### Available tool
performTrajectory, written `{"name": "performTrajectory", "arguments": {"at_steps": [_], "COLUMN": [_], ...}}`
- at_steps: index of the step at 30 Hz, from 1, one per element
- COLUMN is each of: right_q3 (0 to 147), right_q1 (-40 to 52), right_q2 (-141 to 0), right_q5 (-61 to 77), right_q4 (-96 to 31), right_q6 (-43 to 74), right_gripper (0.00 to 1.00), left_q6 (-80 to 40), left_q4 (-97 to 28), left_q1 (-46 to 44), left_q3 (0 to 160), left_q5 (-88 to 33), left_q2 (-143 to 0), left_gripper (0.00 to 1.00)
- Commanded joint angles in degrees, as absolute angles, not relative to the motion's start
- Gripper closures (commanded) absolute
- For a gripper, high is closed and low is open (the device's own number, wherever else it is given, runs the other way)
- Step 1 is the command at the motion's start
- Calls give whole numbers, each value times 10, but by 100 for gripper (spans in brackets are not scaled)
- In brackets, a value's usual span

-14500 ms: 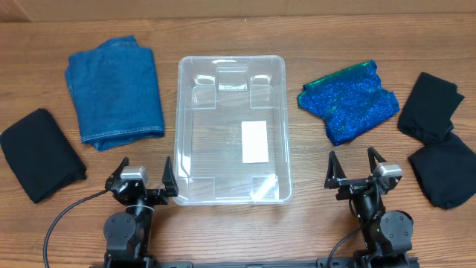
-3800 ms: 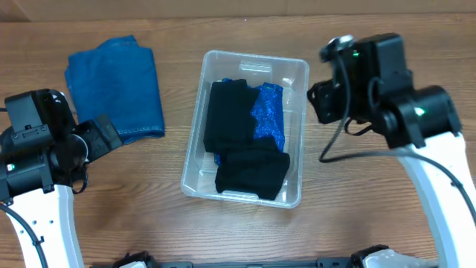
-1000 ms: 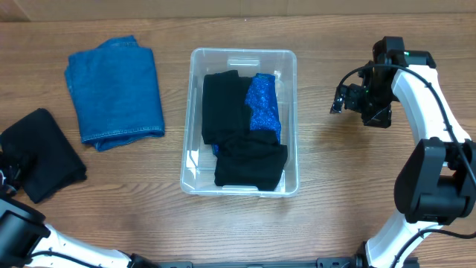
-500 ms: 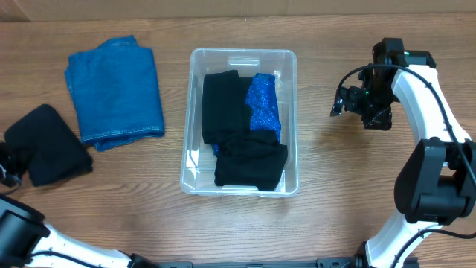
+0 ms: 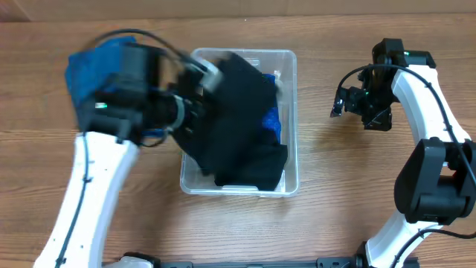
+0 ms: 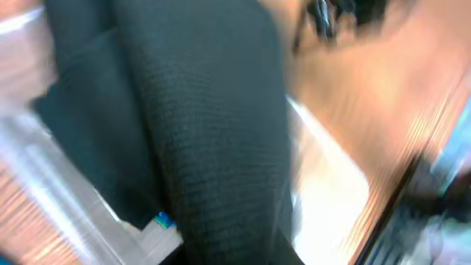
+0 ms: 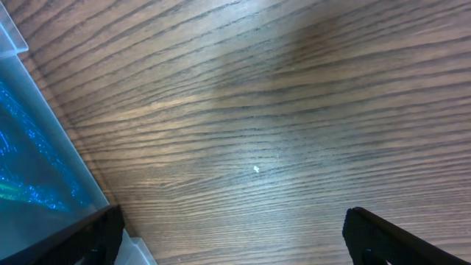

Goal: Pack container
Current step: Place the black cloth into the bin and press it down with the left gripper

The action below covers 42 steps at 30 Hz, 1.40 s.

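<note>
The container, that clear see-through plastic rectangular bin point(image 5: 292, 97) with the rounded corners and rim, sits in the middle of the wooden table point(image 5: 335, 216). How do you reckon it handles?

B: Light and kinda flimsy, I'd guess. Thin walls flex if you pinch them, and slick plastic on smooth wood probably skates when bumped. It's only got soft stuff in it: dark folded garments point(image 5: 253, 171) and a blue sparkly fabric point(image 5: 272, 123), so there's hardly any weight pinning it down.

A: Where would you grab it?

B: The rim, on a long side or at a corner where it's stiffest. Not mid-wall. The right wrist view shows one corner point(image 7: 44, 147) just beside the right gripper point(image 7: 235, 235), whose fingers are spread wide with nothing between them, hovering over bare wood. That one could steady the bin.

A: And the left?

B: The left gripper point(image 5: 208, 74) is a blur over the bin's left side, with a black knit cloth point(image 5: 242, 104) draped across the opening. Its wrist camera shows cloth point(image 6: 213, 147) in the middle, with bin and table around it, so I can't tell how the jaws stand. A folded blue denim piece point(image 5: 85, 67) lies on the table, left of the bin.
</note>
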State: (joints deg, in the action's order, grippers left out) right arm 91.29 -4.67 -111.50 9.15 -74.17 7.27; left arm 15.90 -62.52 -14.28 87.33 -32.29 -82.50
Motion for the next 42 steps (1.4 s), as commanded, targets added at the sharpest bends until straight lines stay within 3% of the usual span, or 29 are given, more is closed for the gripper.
{"name": "performTrajectory", "arguments": {"at_steps": [1,4,16,17,18,19,21,22,23,24,25,29,34,36,37,38,39,41,42], "right_q3": [923,923,923,923,923,923,923,923,923,923,923,923,923,923,923,923,923,923,923], "right_q1": [-45,-45,-45,-45,-45,-45,-45,-45,-45,-45,-45,-45,-45,-45,-45,-45,-45,-45,-45], "right_q2": [-1093,-1093,-1093,-1093,-1093,-1093,-1093,-1093,-1093,-1093,-1093,-1093,-1093,-1093,-1093,-1093,-1093,-1093,-1093], "right_q5": [91,90,90,90,90,90,90,90,90,90,90,90,90,90,90,90,90,90,90], "right_q4": [-741,-741,-741,-741,-741,-741,-741,-743,-743,-744,-746,-746,-747,-746,-745,-745,-745,-745,-745], "right_q6": [73,73,73,73,73,73,73,73,73,73,73,73,73,73,73,73,73,73,73], "right_gripper": [0,0,0,0,0,0,0,0,0,0,0,0,0,0,0,0,0,0,0], "left_q6": [344,380,388,388,385,386,386,386,386,376,324,161,122,89,89,88,81,33,32], "left_q4": [-660,-675,-743,-738,-735,-735,-737,-736,-731,-711,-681,-619,-582,-589,-605,-634,-652,-681,-676], "left_q1": [-239,-283,-301,-301,-301,-301,-301,-301,-300,-300,-300,-299,-306,-312,-311,-311,-311,-311,-311], "left_q3": [876,875,863,863,863,863,863,863,863,863,863,879,897,897,897,897,896,868,845], "left_q5": [-203,-190,-230,-230,-230,-230,-229,-224,-215,-181,-110,146,159,108,59,13,-4,-49,-63], "left_q2": [-863,-907,-960,-965,-969,-976,-1003,-1015,-1029,-1044,-1050,-1031,-922,-851,-832,-819,-816,-827,-837], "left_gripper": [96,96,96,78,67,69,82,80,62,0,0,0,0,0,11,47,71,96,96]}}
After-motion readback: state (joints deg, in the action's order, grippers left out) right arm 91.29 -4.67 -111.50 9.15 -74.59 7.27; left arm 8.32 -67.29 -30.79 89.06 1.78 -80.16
